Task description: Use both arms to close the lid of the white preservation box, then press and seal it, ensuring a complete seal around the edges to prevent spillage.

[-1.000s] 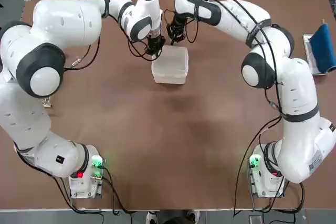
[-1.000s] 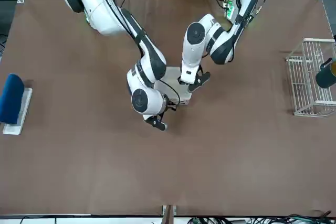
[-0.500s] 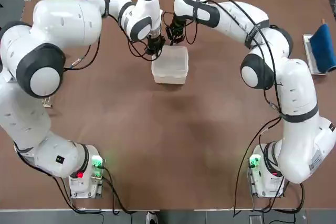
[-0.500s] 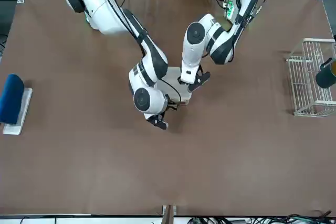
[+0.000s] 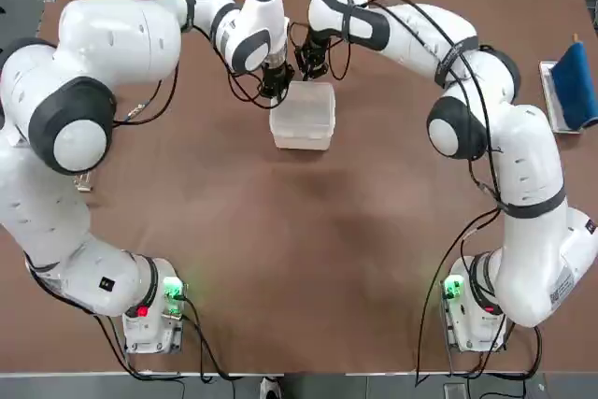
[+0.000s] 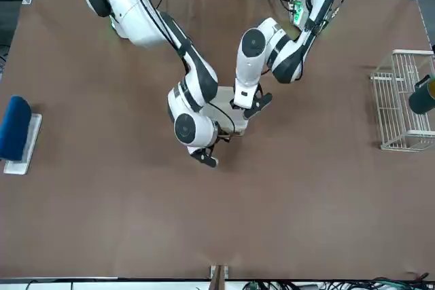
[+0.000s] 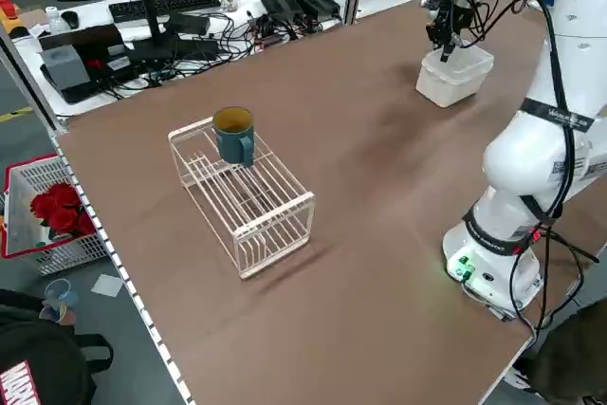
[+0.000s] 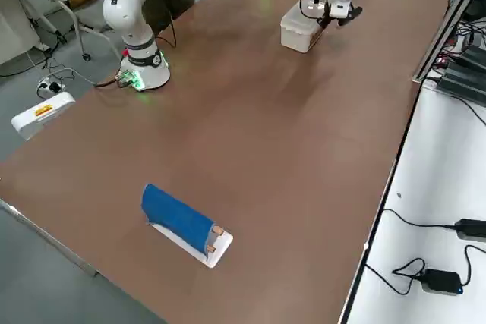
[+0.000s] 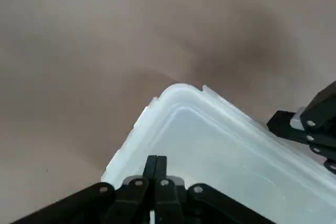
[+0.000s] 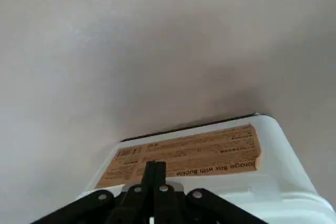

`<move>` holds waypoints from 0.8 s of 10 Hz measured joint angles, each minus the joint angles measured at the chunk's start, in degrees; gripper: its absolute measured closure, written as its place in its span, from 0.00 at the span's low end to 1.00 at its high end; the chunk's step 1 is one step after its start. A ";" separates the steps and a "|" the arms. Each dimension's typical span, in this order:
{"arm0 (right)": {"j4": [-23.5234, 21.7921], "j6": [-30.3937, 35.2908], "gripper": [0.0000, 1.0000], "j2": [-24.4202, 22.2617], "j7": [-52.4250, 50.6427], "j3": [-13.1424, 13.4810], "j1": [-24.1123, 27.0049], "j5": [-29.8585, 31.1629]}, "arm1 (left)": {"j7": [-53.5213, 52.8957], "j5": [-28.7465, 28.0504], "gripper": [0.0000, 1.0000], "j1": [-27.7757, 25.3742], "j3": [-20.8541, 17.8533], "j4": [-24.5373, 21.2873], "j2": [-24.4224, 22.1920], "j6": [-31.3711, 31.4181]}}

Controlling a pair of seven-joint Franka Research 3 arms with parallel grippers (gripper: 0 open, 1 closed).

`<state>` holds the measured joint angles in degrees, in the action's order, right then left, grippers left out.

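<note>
1. Left gripper point(image 9: 156, 159): fingertips together, gripping nothing, over the lid point(image 9: 226, 156).
2. Right gripper point(image 10: 156, 164): likewise closed and empty, by the box's labelled side.
3. Brown label point(image 10: 194, 153): "Box with Buckle" is readable; smaller print isn't.
4. White preservation box point(image 5: 304, 119): in the table's far half, lid on top.
5. Farther off, right: blue item point(image 8: 178, 218) on a white tray point(image 8: 222, 246).

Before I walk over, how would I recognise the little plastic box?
On the big brown table, find where the two white robot arms' tips meet. The box sits right beneath them: milky white and squarish, with solid see-through sides, unlike the open wire rack.
</note>
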<state>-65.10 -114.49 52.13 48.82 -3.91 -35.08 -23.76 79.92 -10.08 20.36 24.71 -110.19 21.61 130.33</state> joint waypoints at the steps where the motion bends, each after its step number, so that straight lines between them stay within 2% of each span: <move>1: -0.04 0.12 0.99 0.00 0.16 -0.04 -0.05 0.12 | 0.00 0.00 0.99 0.00 0.00 0.00 0.00 0.00; 8: -0.32 0.36 0.99 -0.02 0.46 -0.44 0.23 0.19 | 0.07 0.00 0.99 -0.05 0.06 -0.04 -0.06 0.04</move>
<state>-65.42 -114.13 52.11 49.28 -4.35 -34.85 -23.57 79.99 -10.08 20.32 24.76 -110.24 21.55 130.37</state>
